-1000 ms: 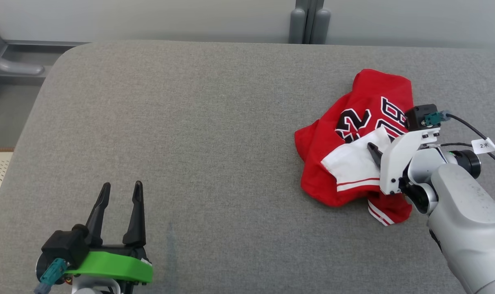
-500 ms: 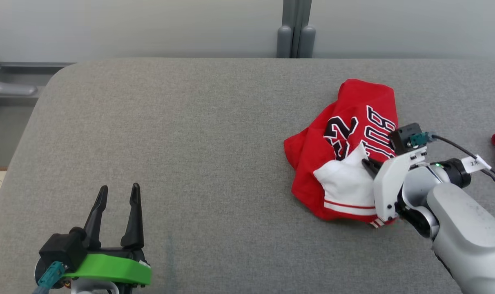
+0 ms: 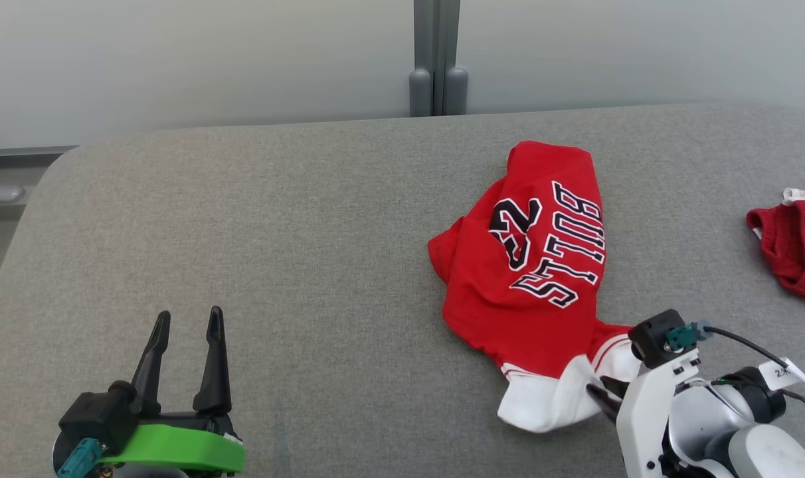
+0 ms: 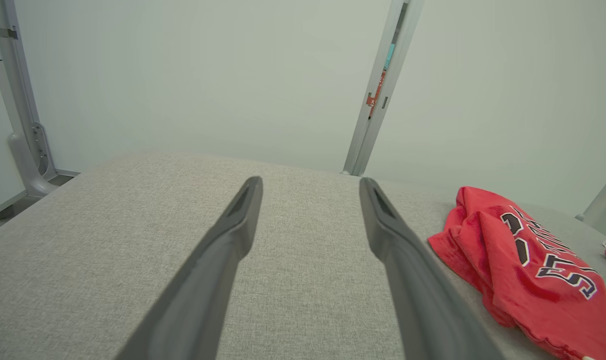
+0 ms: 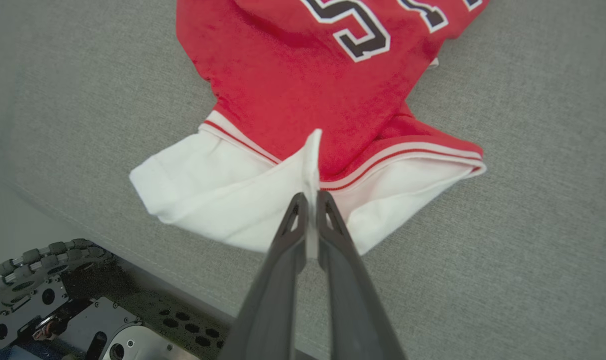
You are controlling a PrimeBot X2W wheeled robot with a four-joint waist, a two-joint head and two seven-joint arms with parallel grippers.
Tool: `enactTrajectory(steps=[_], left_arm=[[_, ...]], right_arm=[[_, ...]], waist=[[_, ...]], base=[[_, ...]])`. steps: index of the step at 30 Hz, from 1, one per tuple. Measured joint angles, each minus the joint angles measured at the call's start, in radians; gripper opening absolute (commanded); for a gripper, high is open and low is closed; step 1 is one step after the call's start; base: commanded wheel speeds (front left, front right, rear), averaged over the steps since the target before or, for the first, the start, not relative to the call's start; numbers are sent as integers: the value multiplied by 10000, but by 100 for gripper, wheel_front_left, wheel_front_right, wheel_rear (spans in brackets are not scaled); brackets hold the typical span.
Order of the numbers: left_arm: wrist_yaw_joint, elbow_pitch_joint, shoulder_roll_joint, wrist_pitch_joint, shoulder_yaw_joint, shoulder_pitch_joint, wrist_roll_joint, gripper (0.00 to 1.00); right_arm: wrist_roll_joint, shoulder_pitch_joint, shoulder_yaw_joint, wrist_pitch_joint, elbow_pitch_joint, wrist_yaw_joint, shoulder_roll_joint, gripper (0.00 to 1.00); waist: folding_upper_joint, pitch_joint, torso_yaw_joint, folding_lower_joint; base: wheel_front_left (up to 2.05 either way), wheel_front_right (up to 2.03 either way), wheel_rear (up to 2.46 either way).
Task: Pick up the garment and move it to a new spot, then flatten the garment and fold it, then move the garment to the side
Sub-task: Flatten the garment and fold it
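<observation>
Garment (image 3: 529,292), a red jersey with black-and-white lettering, is pinched by a raised fold of its white hem band between the fingers of the right gripper (image 5: 308,197), which are closed almost together on the cloth near the front edge of the grey padded table (image 3: 276,232). From that grip the garment runs away toward the far side, its white band bunched at the pinch and its red body lying crumpled but spread on the surface. To its left the table is open all the way across to the rounded far-left corner. To its right, well apart at the table's right edge, lies a second red cloth item (image 3: 794,245) with a bit of white trim. The right arm comes in from the lower right, wrist low over the front edge, fingers pointing up and leftward into the hem. Below that edge the right wrist view catches the robot's base (image 5: 48,300) with its rollers. The left gripper (image 3: 186,317) hovers over the near-left part of the table, fingers spread wide, holding nothing, pointing at the far wall. Behind the table stand pale wall panels joined by a grey post (image 3: 436,60).
</observation>
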Motion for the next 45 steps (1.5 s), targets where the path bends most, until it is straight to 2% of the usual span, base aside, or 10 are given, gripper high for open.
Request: enactTrajectory(steps=[5, 9, 13, 19, 24, 29, 37, 44, 45], left_arm=[[0, 58, -15, 0, -40, -1, 0, 100], [0, 84, -19, 0, -104, -1, 0, 100], [0, 107, -21, 0, -226, -4, -2, 100], [-10, 94, 2, 0, -355, -53, -6, 100], [-13, 17, 46, 0, -378, -188, -10, 100], [-29, -71, 82, 0, -326, -329, -17, 100], [-36, -90, 92, 0, -291, -520, -46, 100], [-40, -25, 65, 0, -293, -615, -65, 100], [-40, -23, 65, 0, -290, -615, -65, 100]], right_arm=[[-290, 379, -1388, 155, -1185, 2, 779, 100], [-803, 80, -2577, 267, -1356, -2, 1373, 100], [-1172, -569, -3440, 217, -692, -2, 1868, 100], [-2489, -1624, -4888, -247, 1603, -2, 2238, 100], [-3043, -2417, -4903, -721, 3521, 0, 2232, 100], [-2972, -3267, -4707, -1584, 5118, 4, 2268, 100], [-2763, -4298, -4161, -2592, 7089, 4, 2491, 100], [-2253, -4784, -3653, -2734, 8374, -6, 2500, 100], [-2150, -4836, -3588, -2727, 8477, -6, 2495, 31]], waist=[[0, -67, -20, 0], [0, -134, 36, 0], [0, -148, 190, 0], [0, -66, 521, 0], [0, 203, 753, 0], [0, 582, 948, 0], [0, 1043, 1171, 0], [0, 1119, 1317, 0], [0, 1125, 1321, 0]], base=[[0, 0, 0], [0, 0, 0], [0, 0, 0], [0, 0, 0], [0, 0, 0], [0, 0, 0], [0, 0, 0], [0, 0, 0], [0, 0, 0]])
